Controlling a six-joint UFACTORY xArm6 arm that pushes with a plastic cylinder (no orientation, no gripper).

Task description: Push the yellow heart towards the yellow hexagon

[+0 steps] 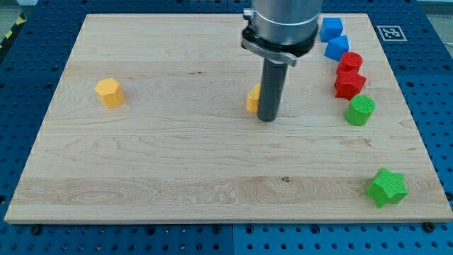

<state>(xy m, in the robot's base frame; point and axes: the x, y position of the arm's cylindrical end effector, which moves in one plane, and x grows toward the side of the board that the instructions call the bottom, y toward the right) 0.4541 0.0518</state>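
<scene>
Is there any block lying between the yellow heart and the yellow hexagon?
No. In the camera view, only bare board lies between the yellow heart and the yellow hexagon.

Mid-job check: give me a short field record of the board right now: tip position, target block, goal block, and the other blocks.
tip: my tip rests on the board near its middle, against the right side of the yellow heart
yellow heart: mostly hidden behind the rod, only its left part shows
yellow hexagon: far toward the view's left, apart from everything
path: bare wooden board between heart and hexagon
blue blocks: two at top right
red blocks: two below the blue
green blocks: cylinder, star at bottom right
</scene>
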